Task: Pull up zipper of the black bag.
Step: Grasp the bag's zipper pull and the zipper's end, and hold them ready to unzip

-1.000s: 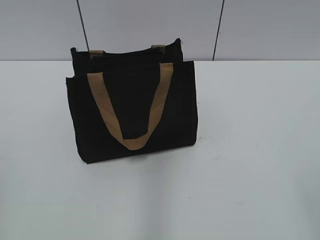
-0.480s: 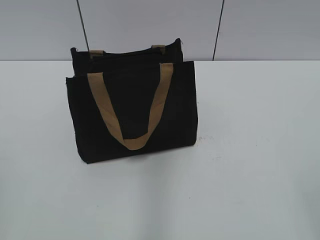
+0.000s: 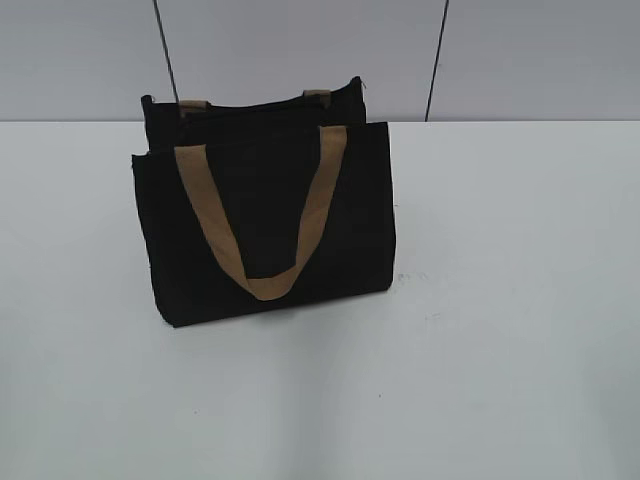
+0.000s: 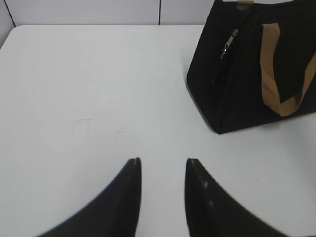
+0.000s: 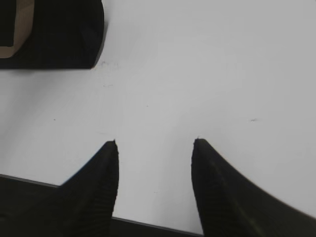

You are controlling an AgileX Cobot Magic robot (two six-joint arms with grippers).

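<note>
Both jaws stand open and hold nothing. In the left wrist view the left gripper (image 4: pixel 162 163) sits at the bottom centre of the frame with a moderate gap, over bare white table (image 4: pixel 89 89). The black bag (image 4: pixel 247 79) stands upright in the upper right of that frame, well apart from the fingers. On its end panel a small silvery zipper (image 4: pixel 228 44) pull hangs near the top; its exact position along the line is hard to judge. In the right wrist view the right gripper (image 5: pixel 155 143) is wider apart at the bottom, the bag only in the upper left corner. Probably both arms wait apart so the approach is free.
</note>
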